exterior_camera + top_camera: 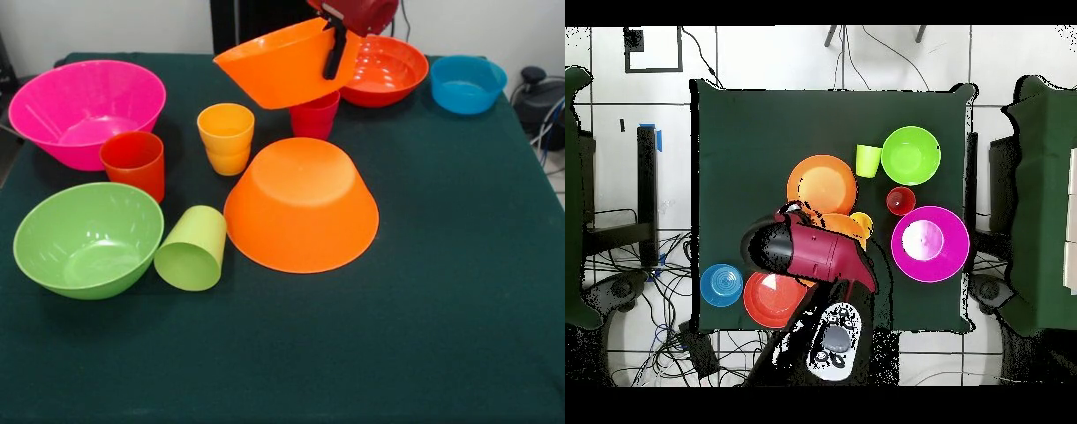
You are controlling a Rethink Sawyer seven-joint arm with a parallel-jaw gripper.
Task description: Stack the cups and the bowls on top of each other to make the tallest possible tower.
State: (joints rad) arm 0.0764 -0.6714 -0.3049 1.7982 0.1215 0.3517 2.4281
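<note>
While one flared orange bowl hangs tilted above the tabletop, fingers pinching its rim, magenta-red cup just beneath, second orange bowl upturned nearer, yellow-orange cup left, pink bowl far left, blue bowl far right.

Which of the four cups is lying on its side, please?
The lime green cup, beside the green bowl, lies on its side with its mouth facing the camera; the other three stand upright.
</note>
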